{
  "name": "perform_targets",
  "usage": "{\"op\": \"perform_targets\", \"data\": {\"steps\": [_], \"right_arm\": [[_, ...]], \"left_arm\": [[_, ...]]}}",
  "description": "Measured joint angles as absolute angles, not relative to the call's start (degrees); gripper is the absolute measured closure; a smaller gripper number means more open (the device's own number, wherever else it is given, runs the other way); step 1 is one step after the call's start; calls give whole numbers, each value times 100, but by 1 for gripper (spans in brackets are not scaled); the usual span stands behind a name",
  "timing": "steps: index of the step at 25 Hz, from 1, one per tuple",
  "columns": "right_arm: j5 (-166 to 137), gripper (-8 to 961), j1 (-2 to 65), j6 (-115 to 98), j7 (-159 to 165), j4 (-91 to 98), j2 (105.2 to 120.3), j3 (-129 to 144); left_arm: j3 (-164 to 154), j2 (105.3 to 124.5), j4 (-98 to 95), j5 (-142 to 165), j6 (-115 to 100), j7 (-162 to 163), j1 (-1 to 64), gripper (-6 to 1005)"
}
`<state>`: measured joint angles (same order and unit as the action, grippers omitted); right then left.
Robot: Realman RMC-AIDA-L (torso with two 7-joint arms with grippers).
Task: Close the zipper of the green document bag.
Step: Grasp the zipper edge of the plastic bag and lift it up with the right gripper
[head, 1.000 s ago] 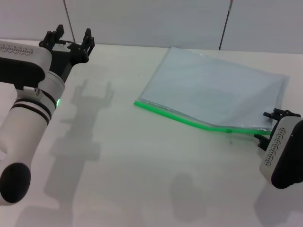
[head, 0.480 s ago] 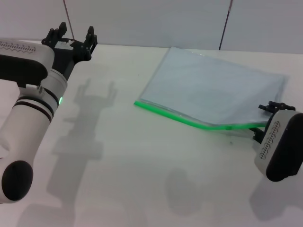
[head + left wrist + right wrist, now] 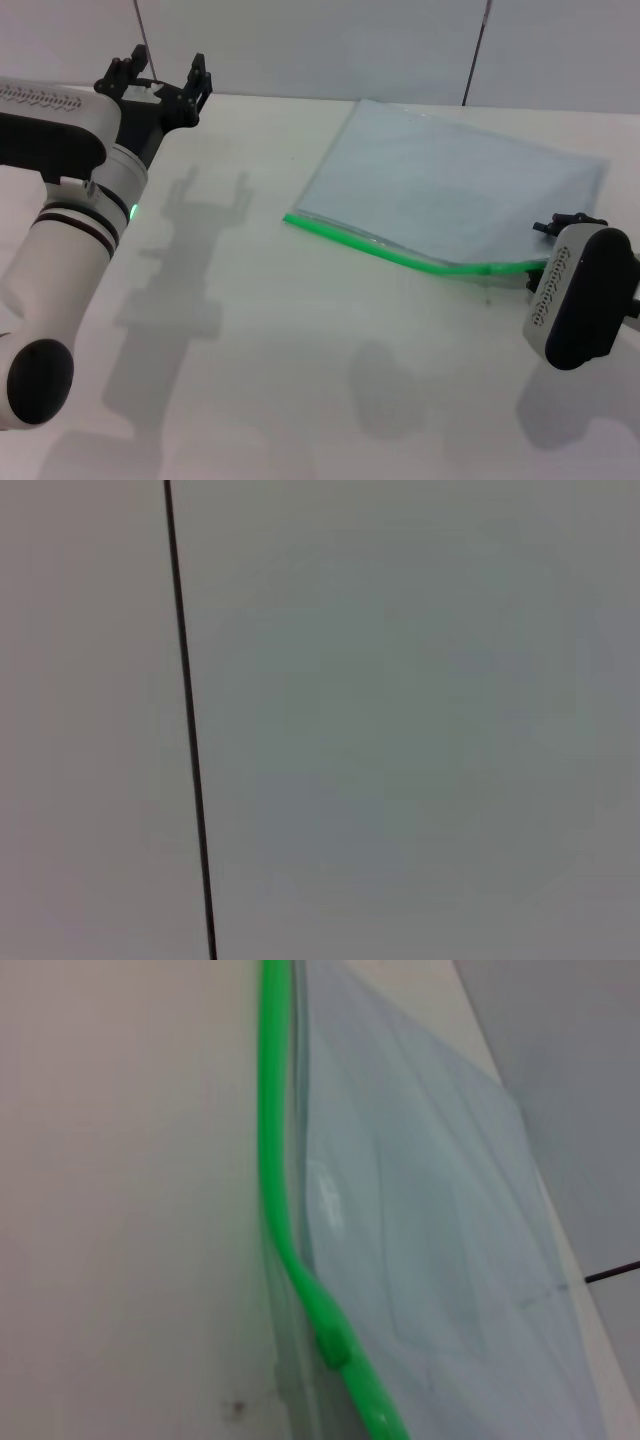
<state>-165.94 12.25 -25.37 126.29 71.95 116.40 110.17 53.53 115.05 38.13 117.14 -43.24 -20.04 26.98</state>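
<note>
Right claw (image 3: 553, 255) nearer, white table (image 3: 300, 340).

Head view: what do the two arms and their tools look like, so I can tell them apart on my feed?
The left arm has white rounded segments with black joint bands, a small green light, a dotted grille and a black end cap. Its left tool is black, with two forked fingers. The right arm shows a black link with a white dotted panel; its black right tool is mostly hidden behind it.

I see a white table (image 3: 260, 330) with the green document bag (image 3: 450, 190) lying flat on it, zipper (image 3: 400, 257) edge nearest me
</note>
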Motion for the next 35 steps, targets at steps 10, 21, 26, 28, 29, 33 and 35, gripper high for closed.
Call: {"op": "perform_targets", "data": {"steps": [10,21,26,28,29,33,35], "right_arm": [[-16594,706,1366,-2565,12703,7070,11643,10995],[-16594,788,1117,-3000,13237,7921,11625,10849],[-16593,809,927,-3178,13301,8487,11633,10752],[-16589,827,916,-3192,13408,8592,11630,10757],[-16589,836,919,-3202,13441,8612,11628,10764],[-16579,866,952,-3232,13521,8641,11626,10784],[-16571,879,960,-3234,13529,8645,11625,10790]], "left_arm": [[5355,11542,3814,11740,-4324,-2004,2701,294],[5299,11339,4491,12489,-3425,-2008,2698,295],[5293,10892,5985,13907,-1676,-2012,2666,295],[5289,10792,6483,14470,-949,-2046,2714,295],[5288,10778,6686,14695,-601,-2115,2741,295],[5318,10861,7219,14891,468,-2788,2892,295],[5368,10961,7351,14881,859,-3172,2943,296]]}}
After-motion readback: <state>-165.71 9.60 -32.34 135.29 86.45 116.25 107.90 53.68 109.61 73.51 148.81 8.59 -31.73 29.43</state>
